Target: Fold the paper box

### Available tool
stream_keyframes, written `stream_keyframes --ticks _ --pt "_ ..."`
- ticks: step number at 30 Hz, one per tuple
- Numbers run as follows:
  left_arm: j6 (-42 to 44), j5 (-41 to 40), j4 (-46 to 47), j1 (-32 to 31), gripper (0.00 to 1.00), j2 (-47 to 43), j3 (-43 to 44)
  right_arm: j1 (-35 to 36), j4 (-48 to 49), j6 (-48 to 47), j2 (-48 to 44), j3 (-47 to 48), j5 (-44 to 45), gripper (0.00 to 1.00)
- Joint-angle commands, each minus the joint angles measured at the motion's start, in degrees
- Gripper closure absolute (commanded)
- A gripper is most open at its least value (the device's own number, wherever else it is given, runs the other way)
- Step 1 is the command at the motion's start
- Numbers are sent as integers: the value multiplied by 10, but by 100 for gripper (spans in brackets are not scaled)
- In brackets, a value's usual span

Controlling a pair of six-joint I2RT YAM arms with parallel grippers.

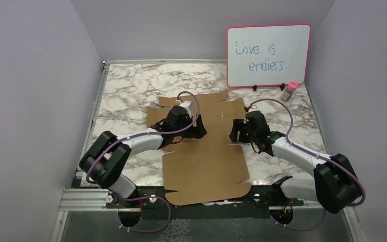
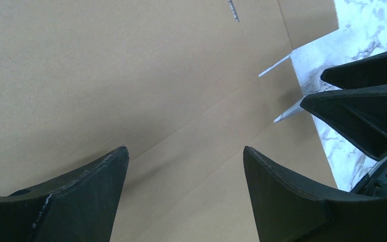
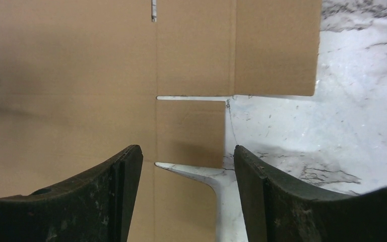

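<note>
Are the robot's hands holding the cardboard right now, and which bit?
Nothing is held. The left gripper and the right gripper are both open above the flat paper box, not pinching any part.

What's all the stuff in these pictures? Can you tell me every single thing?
Flat corrugated cardboard sheet: one, plain brown, with flaps and slits, lying unfolded in the middle of the table.
Marble-patterned table: one, white with grey veins, under everything.
Pink-framed whiteboard: one, white with blue writing "Love is endless.", standing at the table's far right.
Small bottle: one, pink cap and brownish body, by the whiteboard's lower right corner.
Left gripper: one, black, open, over the middle of the cardboard.
Right gripper: one, black, open, over a small tab at the cardboard's right edge.
</note>
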Motion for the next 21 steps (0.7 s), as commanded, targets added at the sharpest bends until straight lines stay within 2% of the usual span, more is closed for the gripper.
stream_keyframes --ticks 1,11,15,21 --pt "-2 -13 11 -4 15 24 -2 -8 26 29 30 -8 -31 28" --pt "-3 -17 15 -5 15 34 -7 -8 43 38 74 -15 -47 28" --pt "-6 -15 21 -7 15 42 -9 -8 49 41 95 -12 -78 28" --pt "-9 -14 29 -11 15 48 -11 -8 50 33 63 -3 -138 32"
